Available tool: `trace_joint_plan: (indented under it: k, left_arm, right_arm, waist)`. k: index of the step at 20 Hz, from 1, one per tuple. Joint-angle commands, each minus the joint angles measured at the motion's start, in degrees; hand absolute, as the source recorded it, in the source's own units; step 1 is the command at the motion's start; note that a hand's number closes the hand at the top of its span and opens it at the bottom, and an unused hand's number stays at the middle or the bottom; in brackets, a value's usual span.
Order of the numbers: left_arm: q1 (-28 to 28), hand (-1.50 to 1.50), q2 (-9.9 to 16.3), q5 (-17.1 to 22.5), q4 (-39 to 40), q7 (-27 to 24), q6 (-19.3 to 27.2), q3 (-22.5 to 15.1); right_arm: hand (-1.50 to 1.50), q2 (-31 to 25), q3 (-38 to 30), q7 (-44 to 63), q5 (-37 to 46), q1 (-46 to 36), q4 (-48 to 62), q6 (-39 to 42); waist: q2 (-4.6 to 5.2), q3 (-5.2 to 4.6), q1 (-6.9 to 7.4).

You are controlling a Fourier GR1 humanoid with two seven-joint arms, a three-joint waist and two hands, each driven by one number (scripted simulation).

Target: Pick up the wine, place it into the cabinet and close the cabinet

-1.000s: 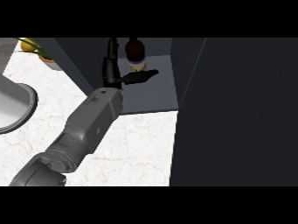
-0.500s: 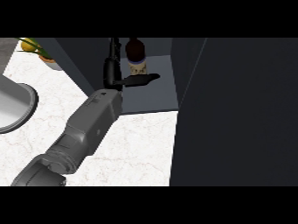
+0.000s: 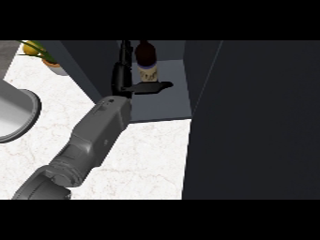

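A white marbled counter [image 3: 145, 154] fills the lower left and middle of the frame. At its upper left corner a potted plant [image 3: 51, 60] stands on it. Above the counter's middle, a grey cabinet shelf [image 3: 159, 105] forms the floor of the open cabinet [image 3: 190, 61]; the wine [image 3: 147, 63] stands upright on this shelf toward its back, near the top of the frame.
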Motion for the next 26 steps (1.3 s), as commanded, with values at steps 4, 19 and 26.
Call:
trace_joint_plan:
  k: [4,19,26]
  left_arm:
    - [1.21,-1.50,0.07,3.52,-1.17,0.99,-3.56,1.41]
    - [15.82,-1.50,0.08,15.02,-13.93,-0.78,-3.16,-15.99]
    - [25.14,-1.50,0.08,23.26,-37.47,5.38,14.17,-34.92]
  right_arm:
    - [-1.50,0.17,2.11,1.25,1.47,0.06,-1.53,-1.65]
    - [-1.50,-0.85,0.64,3.56,0.02,-0.24,-2.81,-1.96]
    - [-1.50,-1.38,-0.26,4.84,0.02,1.17,-6.18,-2.14]
  waist:
    - [-0.46,-0.04,1.24]
    - [-1.44,0.01,1.49]
    - [-1.76,0.03,2.81]
